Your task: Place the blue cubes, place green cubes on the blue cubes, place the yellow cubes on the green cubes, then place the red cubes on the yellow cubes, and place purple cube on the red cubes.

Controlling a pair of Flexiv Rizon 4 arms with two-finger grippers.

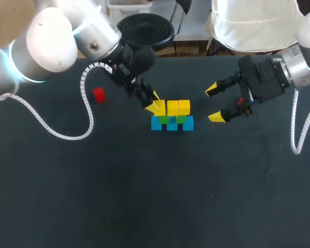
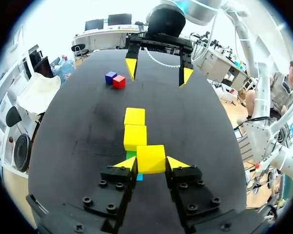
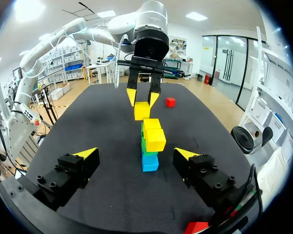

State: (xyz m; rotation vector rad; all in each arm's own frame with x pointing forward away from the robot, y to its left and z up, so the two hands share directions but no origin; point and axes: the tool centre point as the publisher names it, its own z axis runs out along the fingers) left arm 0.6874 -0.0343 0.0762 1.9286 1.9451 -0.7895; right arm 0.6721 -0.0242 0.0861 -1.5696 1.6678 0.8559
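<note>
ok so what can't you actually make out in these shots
- small purple cube: missing from the head view, probably under the right arm.
- green cubes: left wrist view, nearly all covered by the yellow cubes.
- red object beside the right end effector: right wrist view, cut by the rim; shape unclear.

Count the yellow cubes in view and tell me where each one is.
3. A yellow cube tops the right end of the stack, another its middle; the third is at the left end, held in the left gripper. None appears hidden.

Bright overhead light, even, faint shadows
</note>
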